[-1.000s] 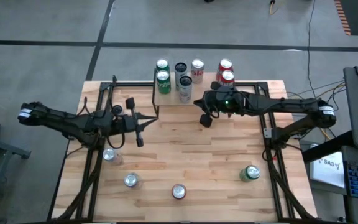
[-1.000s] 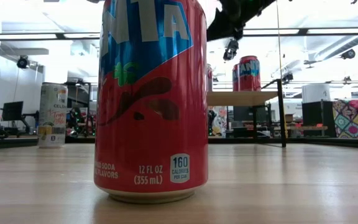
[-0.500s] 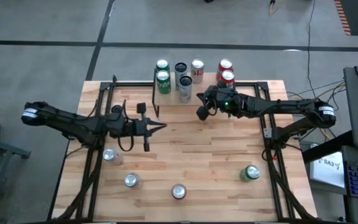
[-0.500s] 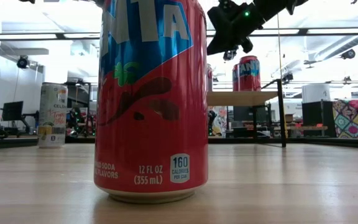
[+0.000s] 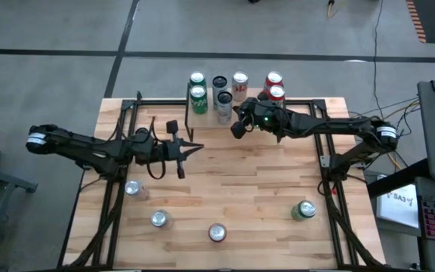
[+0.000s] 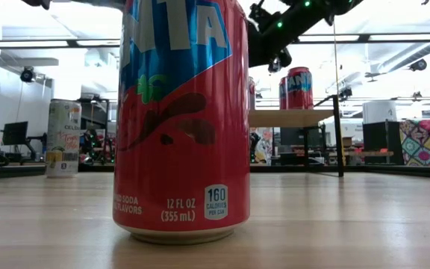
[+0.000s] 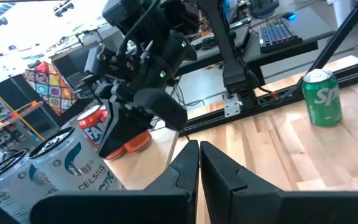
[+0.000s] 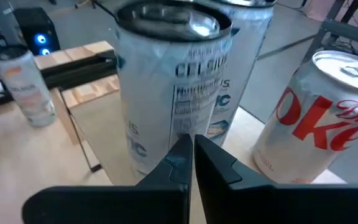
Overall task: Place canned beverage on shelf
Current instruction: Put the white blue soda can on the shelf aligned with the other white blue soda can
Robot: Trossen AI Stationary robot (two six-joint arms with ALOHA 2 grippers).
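Right hand (image 5: 236,125), fingers pressed together and empty, hovers beside the Celsius can (image 8: 169,74) on the shelf (image 6: 290,117). Recommend spreading fingers before any grasp.

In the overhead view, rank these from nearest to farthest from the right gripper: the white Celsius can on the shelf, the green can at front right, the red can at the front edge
From the right gripper:
1. White Celsius can, on the shelf, right beside it.
2. Green can, front right of the table.
3. Red can, front edge, centre.
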